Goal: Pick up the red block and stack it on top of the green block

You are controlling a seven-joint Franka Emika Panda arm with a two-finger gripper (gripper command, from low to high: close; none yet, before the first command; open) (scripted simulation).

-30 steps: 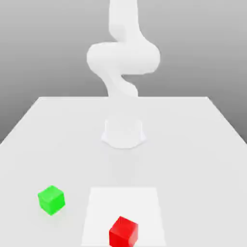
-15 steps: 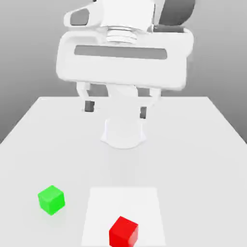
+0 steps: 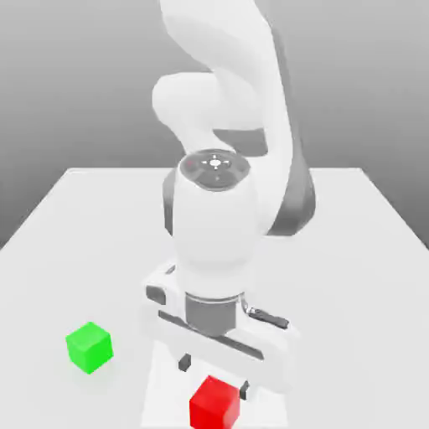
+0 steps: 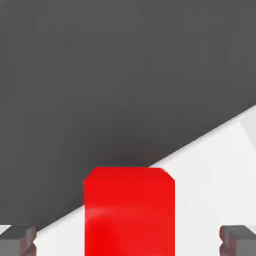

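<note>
A plain grey backdrop is sitting behind a pale white table [image 3: 369,226], and a slightly brighter square patch [image 3: 264,343] is marked near its front edge. I am looking at the red block [image 3: 215,404] resting on that patch, low in the exterior view, with the green block [image 3: 89,347] sitting well apart from it toward the exterior view's left, flat on the table and untouched.

The gripper [image 3: 214,375] is hanging just behind and above the red block, pointing down, with its jaws spread wide and carrying nothing — one dark fingertip is showing on each side of the cube. In the hand view the red block [image 4: 129,210] is lying squarely between the two pads [image 4: 17,239], with clear gaps on both sides, so I am judging it well centred for a straight descent.

As for handling, I am expecting the cube to behave as a small, light, rigid body; its faces look glossy and plain, so it may be a little slippery under the pads. I am planning to take it on two opposite vertical faces, about mid-height, with the pads flat against them rather than on an edge or corner — a skewed pinch could twist it or squirt it out. Being stiff, it should tolerate a firm squeeze, and a level grip matters for setting it flush on the green block's equally small top.
</note>
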